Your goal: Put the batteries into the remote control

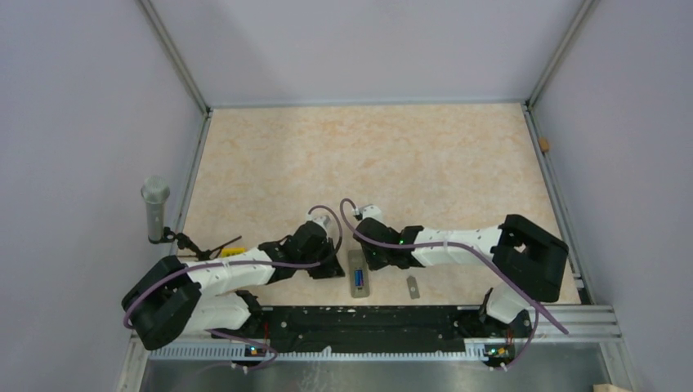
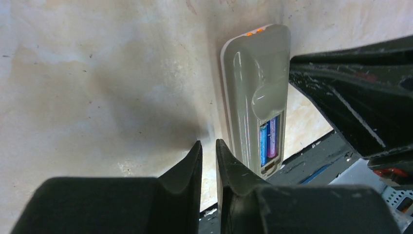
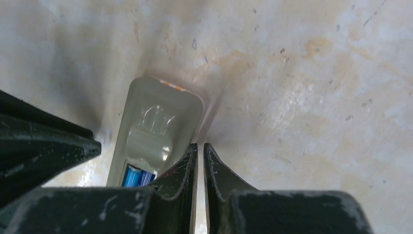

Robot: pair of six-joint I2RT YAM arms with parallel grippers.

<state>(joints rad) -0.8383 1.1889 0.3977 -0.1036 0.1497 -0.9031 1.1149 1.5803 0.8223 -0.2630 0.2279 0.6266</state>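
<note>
The remote control (image 1: 358,265) lies grey back up near the table's front edge, between my two grippers. Its compartment is uncovered, and the batteries (image 1: 358,282) lie in it side by side, blue. In the left wrist view the remote control (image 2: 255,92) is just right of my left gripper (image 2: 209,145), whose jaws are nearly together with nothing between them; the batteries (image 2: 269,139) show at its near end. In the right wrist view my right gripper (image 3: 200,147) is shut and empty beside the remote control (image 3: 156,129), with the batteries (image 3: 136,176) partly hidden.
A small grey cover piece (image 1: 413,287) lies on the table right of the remote. A yellow block (image 1: 233,251) and a grey upright cylinder (image 1: 155,208) stand at the left edge. The black rail (image 1: 368,322) runs along the front. Metal frame posts border the table.
</note>
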